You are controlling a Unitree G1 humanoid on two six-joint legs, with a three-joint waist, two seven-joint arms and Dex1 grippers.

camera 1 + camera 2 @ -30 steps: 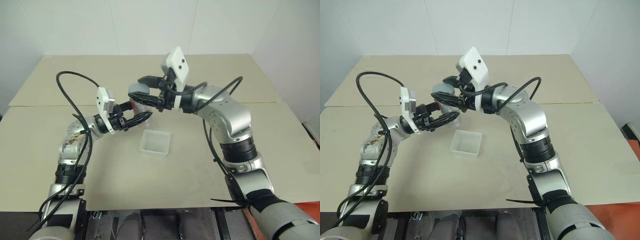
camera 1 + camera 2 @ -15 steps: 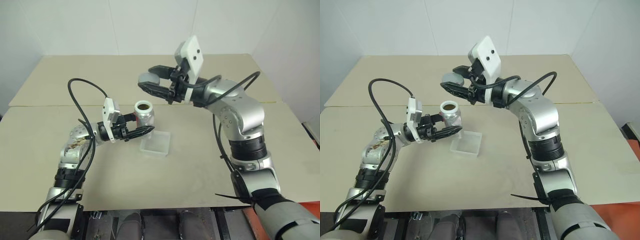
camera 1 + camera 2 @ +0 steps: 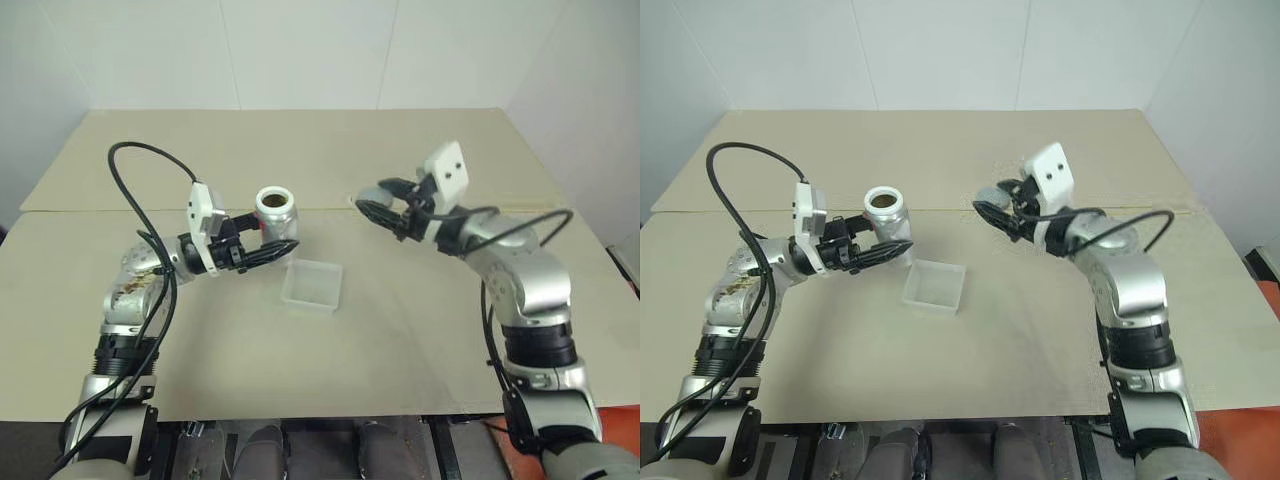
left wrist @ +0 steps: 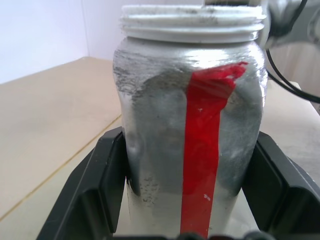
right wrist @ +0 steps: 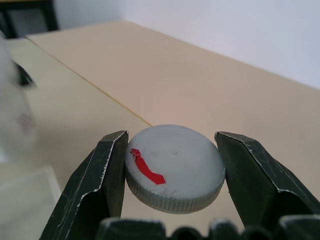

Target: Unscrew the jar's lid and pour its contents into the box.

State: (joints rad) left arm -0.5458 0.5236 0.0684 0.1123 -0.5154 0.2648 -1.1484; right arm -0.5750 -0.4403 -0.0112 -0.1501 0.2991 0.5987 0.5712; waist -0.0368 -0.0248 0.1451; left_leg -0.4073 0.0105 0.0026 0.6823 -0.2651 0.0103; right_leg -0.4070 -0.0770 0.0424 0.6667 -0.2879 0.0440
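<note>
I'd just swung the right fingers [image 3: 372,208], clamped on the lid [image 5: 174,167], well right of the box [image 3: 312,284]; left fingers [image 3: 272,247] gripped the open jar [image 3: 275,214] upright behind-left of the box, w/ pouring next.

A beige table [image 3: 400,330] spreads beneath the left gripper [image 3: 278,243] and the right gripper [image 3: 372,210]; a thin seam [image 3: 120,211] crosses the tabletop from side to side, beyond both grippers; white walls [image 3: 300,50] rise far behind them, past the table's back edge; a red-orange surface [image 3: 1266,292] lies off the table, well outside the right gripper.
</note>
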